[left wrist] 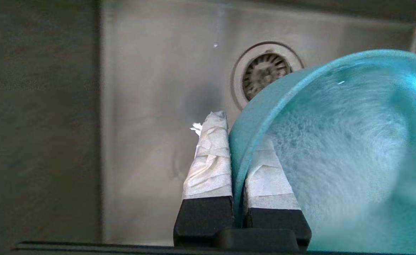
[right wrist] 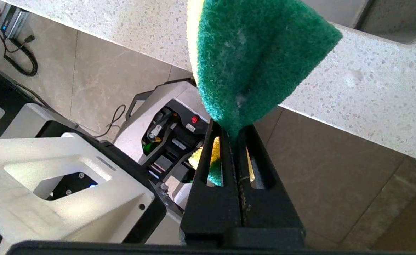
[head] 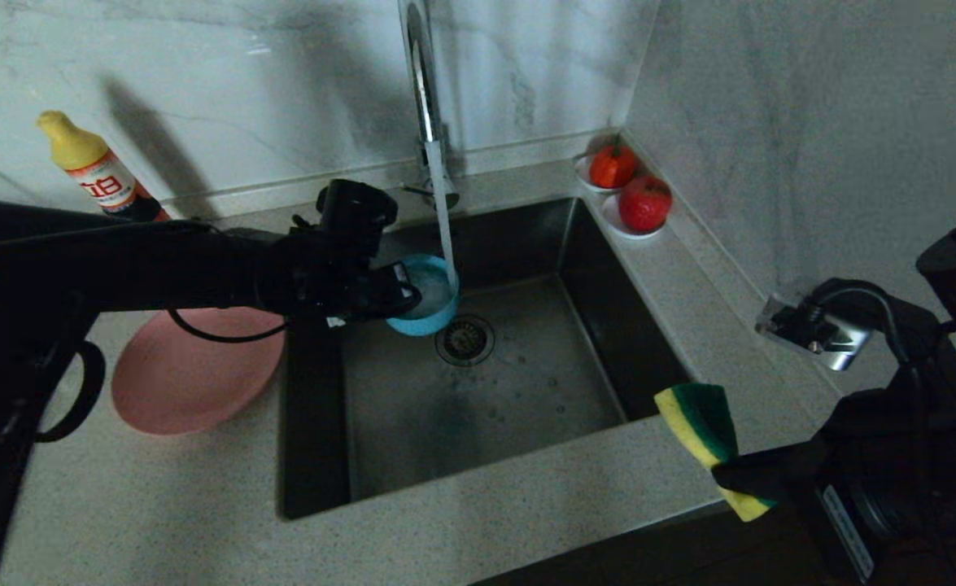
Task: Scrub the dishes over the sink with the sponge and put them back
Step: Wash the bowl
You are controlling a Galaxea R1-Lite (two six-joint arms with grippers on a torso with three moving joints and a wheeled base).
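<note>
Over the back of the sink (head: 526, 391), my left gripper (head: 396, 293) is shut on the rim of the teal-blue bowl (head: 425, 297). Water streams from the faucet (head: 422, 89) into the bowl. In the left wrist view the taped fingers (left wrist: 208, 166) pinch the bowl's wall (left wrist: 335, 159), one inside and one outside, with foamy water in the bowl and the drain (left wrist: 262, 72) beyond. The pink plate (head: 193, 374) lies on the counter left of the sink. My right gripper (head: 738, 476) is shut on the sponge (head: 701, 427) off the counter's front right edge; the green face (right wrist: 250, 60) shows above the jaws.
A yellow-capped bottle (head: 91, 167) stands against the back wall at the left. Two white saucers with red fruit (head: 614, 167) (head: 644, 203) sit in the back right corner. The wrist camera with a cable (head: 811, 334) on my right arm is above the right counter.
</note>
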